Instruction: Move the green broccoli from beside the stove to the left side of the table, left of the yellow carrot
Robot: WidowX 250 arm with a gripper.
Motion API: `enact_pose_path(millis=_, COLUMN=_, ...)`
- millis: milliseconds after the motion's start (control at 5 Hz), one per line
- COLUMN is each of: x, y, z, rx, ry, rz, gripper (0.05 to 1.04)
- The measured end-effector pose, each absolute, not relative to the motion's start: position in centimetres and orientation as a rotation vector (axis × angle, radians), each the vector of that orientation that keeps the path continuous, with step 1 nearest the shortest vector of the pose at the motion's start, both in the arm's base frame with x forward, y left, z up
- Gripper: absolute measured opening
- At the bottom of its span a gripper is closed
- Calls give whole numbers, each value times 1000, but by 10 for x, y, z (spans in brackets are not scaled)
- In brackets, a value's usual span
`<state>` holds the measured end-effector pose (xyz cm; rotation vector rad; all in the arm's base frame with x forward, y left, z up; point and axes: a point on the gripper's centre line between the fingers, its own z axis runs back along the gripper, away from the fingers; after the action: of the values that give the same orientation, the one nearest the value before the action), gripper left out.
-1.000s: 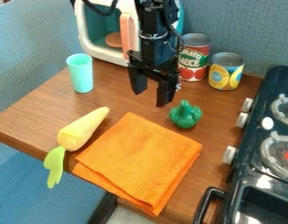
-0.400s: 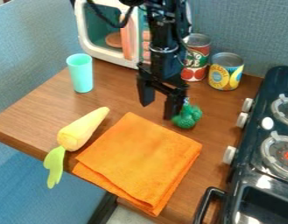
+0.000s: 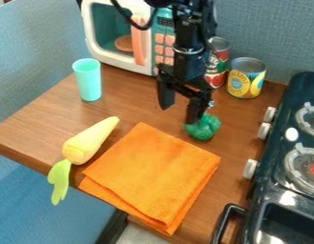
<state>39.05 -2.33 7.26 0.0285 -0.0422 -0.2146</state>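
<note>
The black gripper (image 3: 179, 113) hangs open at the upper middle of the camera view, its two fingers spread with nothing between them. Its right finger partly covers the top of a green broccoli-like toy (image 3: 204, 128); whether they touch I cannot tell. Below and to the left, a folded orange cloth (image 3: 154, 174) lies on the wooden table. A yellow toy vegetable (image 3: 88, 143) with a light green leafy end rests left of the cloth, its leaves over the table edge. A turquoise cup (image 3: 88, 80) stands upright at the upper left.
A toy microwave (image 3: 110, 46) stands at the back, behind the arm. Two cans, one red and green (image 3: 216, 63), one yellow and blue (image 3: 246, 78), stand at the back right. A dark toy stove (image 3: 287, 157) with knobs borders the right side; the wooden table's (image 3: 31, 125) edge runs along the left.
The gripper has moved to the right across the view, from left of the green toy to partly in front of it. The objects on the table have stayed put.
</note>
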Motion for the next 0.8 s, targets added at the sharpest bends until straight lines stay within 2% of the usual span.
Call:
enact_pose_path(millis=200, x=404, y=-40, z=76, rx=36, ry=-51, rz=-246, gripper=1005)
enact_pose_path(millis=400, x=410, y=-49, z=71, rx=-2, ry=-42, rz=-258, gripper=1005)
enact_pose_path(millis=800, x=412, y=-49, z=62, rx=14, ry=20, rz=-220, gripper=1005)
